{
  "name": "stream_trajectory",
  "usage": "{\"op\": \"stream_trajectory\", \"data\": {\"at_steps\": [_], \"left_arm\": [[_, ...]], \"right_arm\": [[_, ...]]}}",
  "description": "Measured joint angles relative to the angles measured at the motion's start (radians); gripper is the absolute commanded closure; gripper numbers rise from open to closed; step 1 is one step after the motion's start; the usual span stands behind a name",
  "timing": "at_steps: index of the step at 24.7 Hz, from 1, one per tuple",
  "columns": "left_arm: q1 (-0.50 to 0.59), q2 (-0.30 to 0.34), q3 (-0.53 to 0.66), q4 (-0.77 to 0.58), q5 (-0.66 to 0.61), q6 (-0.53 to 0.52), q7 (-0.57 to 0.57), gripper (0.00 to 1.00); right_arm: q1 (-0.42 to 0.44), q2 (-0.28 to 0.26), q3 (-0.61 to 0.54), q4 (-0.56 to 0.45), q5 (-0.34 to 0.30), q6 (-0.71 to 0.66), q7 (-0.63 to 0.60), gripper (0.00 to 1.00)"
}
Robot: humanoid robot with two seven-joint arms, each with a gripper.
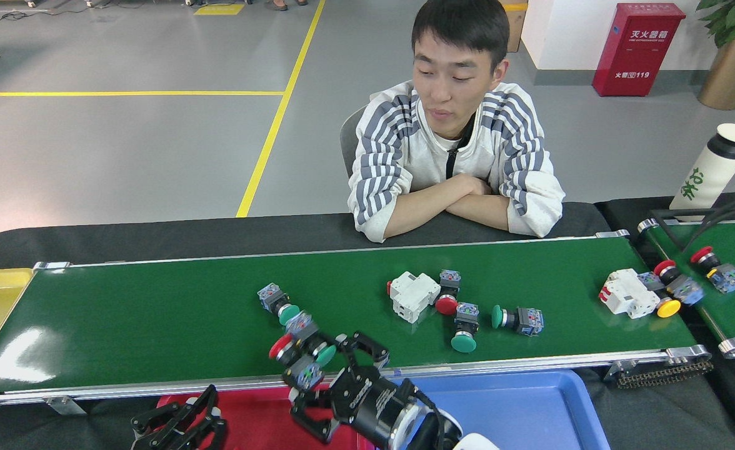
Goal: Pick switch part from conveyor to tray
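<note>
Head view is showing the right gripper [317, 387] hanging over the near rail of the conveyor [155, 312], its dark fingers spread around a small cluster of switch parts [302, 356]: a red cap, a green cap and blue-grey bodies. Whether the fingers are truly bearing on that cluster cannot be told; they are framing it rather than visibly clamping it. The left gripper [180, 428] is sitting low over the red tray [261, 419], fingers apart and carrying nothing that can be seen.

The step in hand appears to be carrying the cluster off the belt toward a tray. The blue tray [517, 406] is lying just beside the red one, below the right gripper's wrist. To do it well, the grasp should be confirmed on one body before lifting, since several parts are lying together and a loose neighbour could drop onto the rail. Further parts are waiting mid-belt: a white breaker block [412, 295] and three more buttons beside it. A person [455, 162] is sitting across the belt, arms folded on the far edge, clear of the work.
</note>
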Motion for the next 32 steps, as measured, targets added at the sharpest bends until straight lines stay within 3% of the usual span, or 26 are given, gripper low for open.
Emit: {"op": "stream_trajectory", "data": {"at_steps": [4, 7, 11, 16, 20, 23, 26, 30, 32], "left_arm": [[-0.006, 0.0, 0.019, 0.0, 0.003, 0.011, 0.0, 0.0], [-0.006, 0.0, 0.037, 0.0, 0.003, 0.012, -0.003, 0.0], [-0.057, 0.0, 0.042, 0.035, -0.016, 0.035, -0.038, 0.0], [-0.228, -0.001, 0.03, 0.212, -0.074, 0.114, -0.102, 0.0], [-0.307, -0.004, 0.029, 0.319, -0.077, 0.13, -0.133, 0.0], [-0.366, -0.004, 0.021, 0.379, -0.077, 0.137, -0.142, 0.0], [-0.433, -0.004, 0.002, 0.458, -0.081, 0.156, -0.143, 0.0], [-0.522, -0.003, -0.011, 0.586, -0.082, 0.172, -0.146, 0.01], [-0.563, 0.0, -0.012, 0.642, -0.084, 0.176, -0.143, 0.11]], "right_arm": [[0.025, 0.0, -0.006, -0.014, 0.002, -0.049, -0.001, 0.0], [0.063, 0.002, -0.081, -0.044, 0.0, -0.029, -0.003, 0.01], [0.17, 0.006, -0.223, -0.078, 0.0, 0.21, -0.014, 0.01], [0.257, 0.004, -0.265, -0.107, -0.002, 0.576, -0.162, 0.01], [0.25, 0.004, -0.268, -0.103, -0.003, 0.714, -0.187, 0.01], [0.194, 0.003, -0.269, -0.066, 0.001, 0.768, -0.137, 0.01], [0.134, -0.008, -0.269, -0.025, 0.002, 0.783, -0.097, 0.01], [0.102, -0.062, -0.255, -0.011, 0.002, 0.78, -0.042, 0.01], [0.101, -0.063, -0.244, -0.009, 0.002, 0.753, -0.023, 0.01]]}}
